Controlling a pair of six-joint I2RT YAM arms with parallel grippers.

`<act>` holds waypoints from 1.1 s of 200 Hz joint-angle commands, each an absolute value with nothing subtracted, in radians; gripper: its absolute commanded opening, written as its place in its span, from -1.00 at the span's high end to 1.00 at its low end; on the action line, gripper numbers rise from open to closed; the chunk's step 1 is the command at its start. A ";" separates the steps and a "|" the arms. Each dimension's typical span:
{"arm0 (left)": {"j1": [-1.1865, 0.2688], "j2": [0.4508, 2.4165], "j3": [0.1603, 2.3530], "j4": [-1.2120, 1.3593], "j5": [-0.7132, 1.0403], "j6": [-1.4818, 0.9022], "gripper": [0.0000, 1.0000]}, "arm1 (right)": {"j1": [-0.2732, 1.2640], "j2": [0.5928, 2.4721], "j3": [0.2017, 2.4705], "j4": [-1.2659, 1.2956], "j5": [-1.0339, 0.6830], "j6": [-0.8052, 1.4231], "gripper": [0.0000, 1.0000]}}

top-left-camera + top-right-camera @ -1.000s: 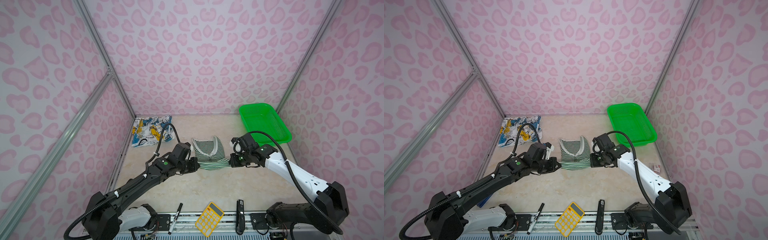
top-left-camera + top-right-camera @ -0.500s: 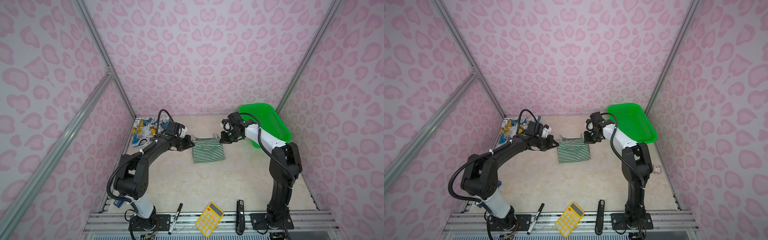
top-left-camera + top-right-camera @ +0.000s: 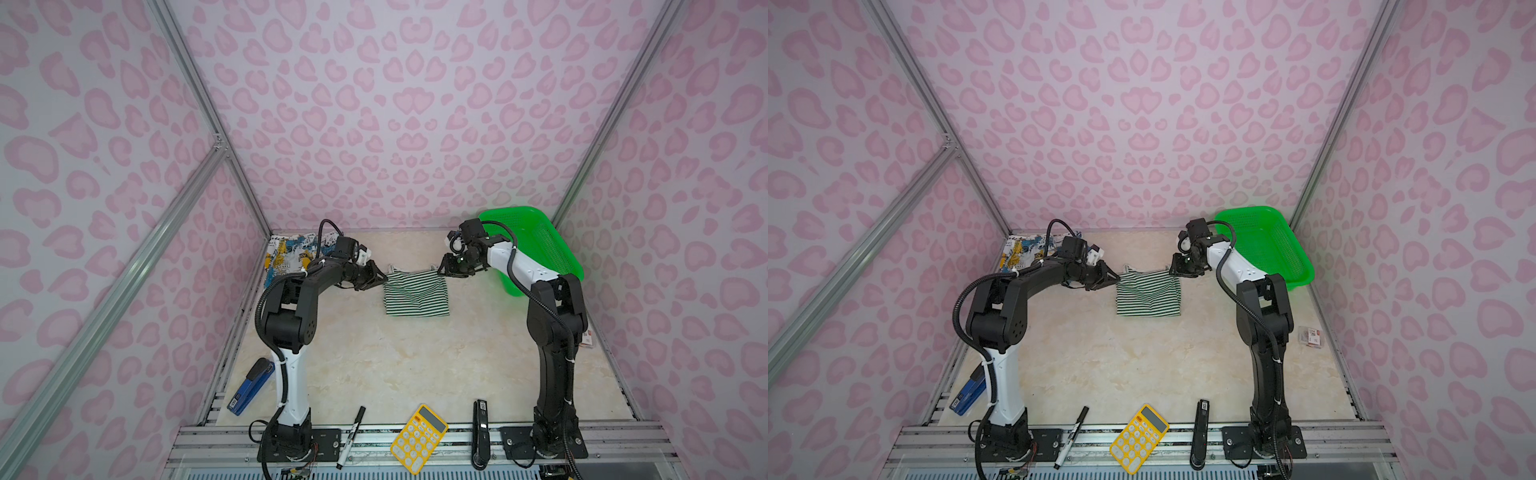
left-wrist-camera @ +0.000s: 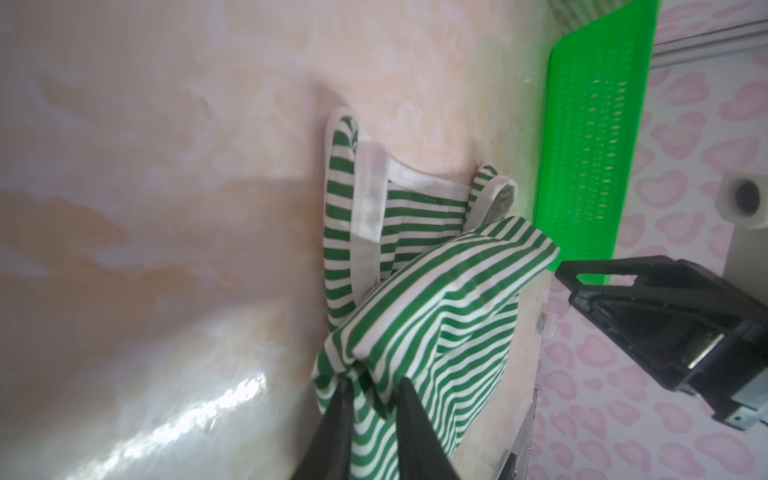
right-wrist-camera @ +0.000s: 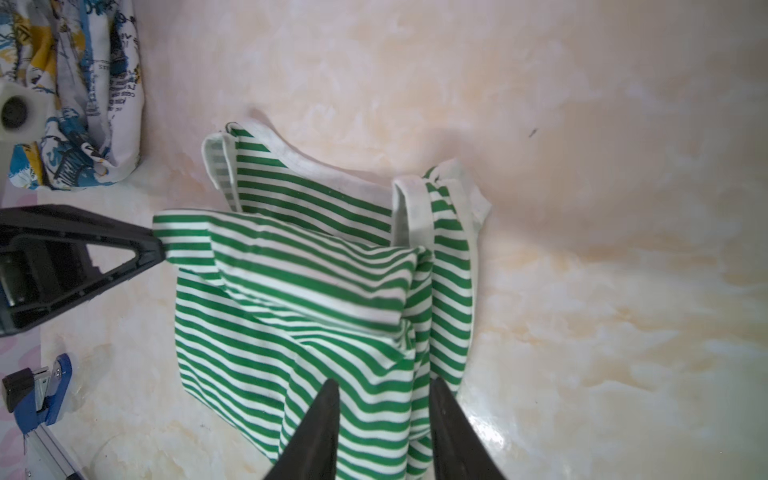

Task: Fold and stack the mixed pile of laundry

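Striped garment (image 3: 415,297) lies folded on the table (image 3: 395,365) directly between the two claws, with its far edge lifted off the layer below and stretched from one claw to the other. Left gripper (image 4: 372,380): released, jaws parted, one corner of the lifted edge bunched loosely between them. Right gripper (image 5: 382,384): released, jaws parted wider, the opposite corner lying between the fingers without filling the gap. Past the lifted edge from either claw, the white-trimmed straps stick up in curled loops. Behind the left gripper, the printed garment (image 3: 291,255) sits crumpled in the far corner, apart from the striped one. Just behind the right gripper stands the green basket (image 3: 540,241). Well away from both claws, at the near edge: blue stapler (image 3: 249,386), marker (image 3: 351,436), yellow calculator (image 3: 419,438)
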State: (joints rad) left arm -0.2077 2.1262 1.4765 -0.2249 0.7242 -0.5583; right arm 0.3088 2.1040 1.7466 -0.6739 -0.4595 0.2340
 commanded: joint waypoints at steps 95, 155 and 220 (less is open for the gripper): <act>-0.161 1.904 1.284 -0.139 0.623 -0.477 -0.32 | 0.371 2.135 1.713 -0.605 -0.265 0.058 -0.07; -0.161 1.824 1.180 -0.170 0.580 -0.426 -0.28 | 0.340 2.227 1.797 -0.569 -0.379 0.050 0.51; -0.160 1.852 1.193 -0.155 0.602 -0.410 -0.20 | 0.344 2.033 1.649 -0.500 -0.330 0.128 1.00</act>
State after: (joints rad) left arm -0.1631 1.8412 1.1790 -0.1665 0.5873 -0.4370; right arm 0.3454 2.0918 1.6989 -0.5568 -0.3641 0.0917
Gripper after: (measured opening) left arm 0.609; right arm 0.047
